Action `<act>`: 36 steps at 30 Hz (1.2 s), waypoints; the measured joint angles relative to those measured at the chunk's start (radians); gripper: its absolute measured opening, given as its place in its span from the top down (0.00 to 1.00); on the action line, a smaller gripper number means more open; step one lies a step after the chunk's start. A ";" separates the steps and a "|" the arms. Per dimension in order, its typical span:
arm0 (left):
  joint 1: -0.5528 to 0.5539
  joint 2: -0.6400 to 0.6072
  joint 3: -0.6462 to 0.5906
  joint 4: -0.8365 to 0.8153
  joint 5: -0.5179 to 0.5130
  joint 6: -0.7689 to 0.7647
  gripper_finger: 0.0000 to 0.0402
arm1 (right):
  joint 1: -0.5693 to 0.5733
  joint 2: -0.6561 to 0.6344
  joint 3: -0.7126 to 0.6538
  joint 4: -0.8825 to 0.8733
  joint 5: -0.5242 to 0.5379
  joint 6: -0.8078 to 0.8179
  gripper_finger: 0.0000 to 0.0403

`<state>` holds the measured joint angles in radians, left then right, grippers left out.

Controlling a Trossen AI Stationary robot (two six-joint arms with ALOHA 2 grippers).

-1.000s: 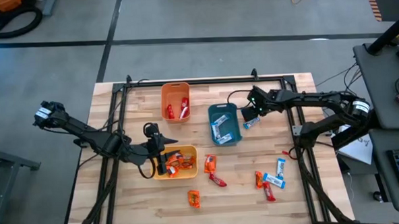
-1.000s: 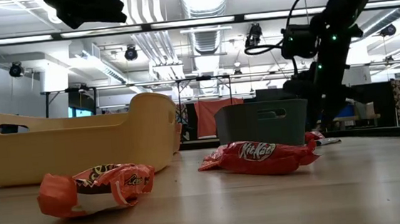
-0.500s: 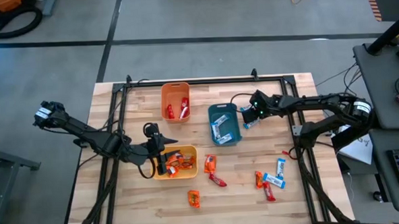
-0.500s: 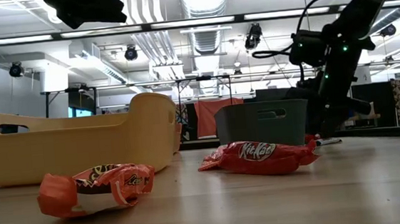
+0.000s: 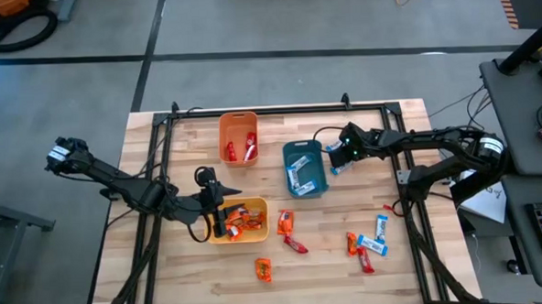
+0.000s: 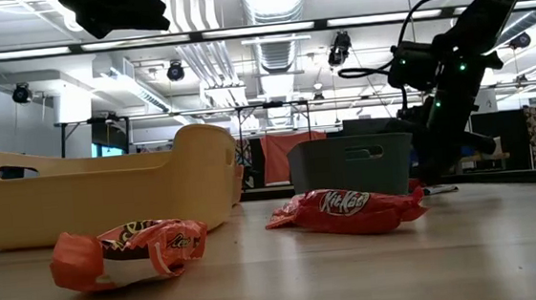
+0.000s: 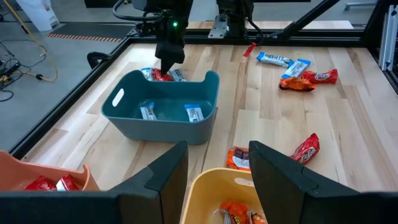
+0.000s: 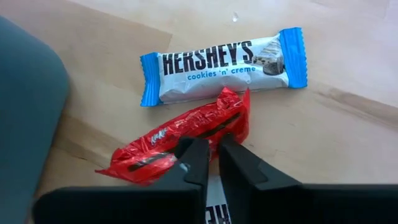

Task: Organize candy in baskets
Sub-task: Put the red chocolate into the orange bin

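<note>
The right hand [image 8: 211, 152] is down on the desk [image 5: 413, 256] just beside the blue bin [image 5: 306, 169], its fingers pinched nearly together on the edge of a red candy bar [image 8: 180, 140]; a blue and white bar [image 8: 224, 62] lies touching that red one on its far side. To do this step well, I would make sure the grip has bitten wrapper and not only air before lifting, raise it straight up so the neighbouring bar is not dragged along, then carry it over to the orange bin, where the red ones seem to belong.

From the left arm's side, the left hand [image 7: 214, 168] hangs over the yellow bin [image 5: 245, 219] with its fingers apart and nothing between them. That bin holds orange-wrapped candy. Next out, the blue bin has a couple of blue and white bars in it. The orange bin [image 5: 238, 137] at the back holds red bars, though how many is hard to make out from above. More candy, red, orange and blue, lies loose on the desk near its front edge
</note>
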<state>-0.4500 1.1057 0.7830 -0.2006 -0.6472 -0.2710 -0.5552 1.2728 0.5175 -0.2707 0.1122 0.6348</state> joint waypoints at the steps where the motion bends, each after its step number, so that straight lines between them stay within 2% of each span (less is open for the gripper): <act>1: 0.000 0.000 0.000 0.000 0.000 0.000 0.62 | 0.000 0.000 0.000 0.000 -0.001 -0.006 0.96; 8: 0.000 0.000 0.000 0.000 0.000 -0.010 0.62 | 0.001 -0.030 0.013 -0.016 -0.014 -0.052 0.98; 16: 0.000 0.000 0.000 0.000 0.000 -0.019 0.62 | 0.003 -0.160 0.042 -0.023 -0.039 -0.082 0.98; 23: 0.000 0.000 0.000 0.004 0.000 -0.019 0.62 | 0.006 -0.213 0.043 -0.095 -0.047 0.063 0.98; 28: 0.000 0.000 0.000 0.008 0.000 -0.019 0.62 | 0.015 -0.163 0.073 -0.156 -0.078 0.056 0.98; 32: 0.000 0.000 0.000 0.008 0.000 -0.016 0.62 | 0.026 -0.058 0.170 -0.309 -0.035 0.050 0.98; 36: 0.000 0.000 0.000 0.008 0.000 -0.010 0.62 | 0.026 0.042 0.259 -0.370 0.011 0.035 0.98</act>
<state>-0.4500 1.1057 0.7830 -0.1923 -0.6476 -0.2810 -0.5294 1.3151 0.7761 -0.6403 0.1232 0.6699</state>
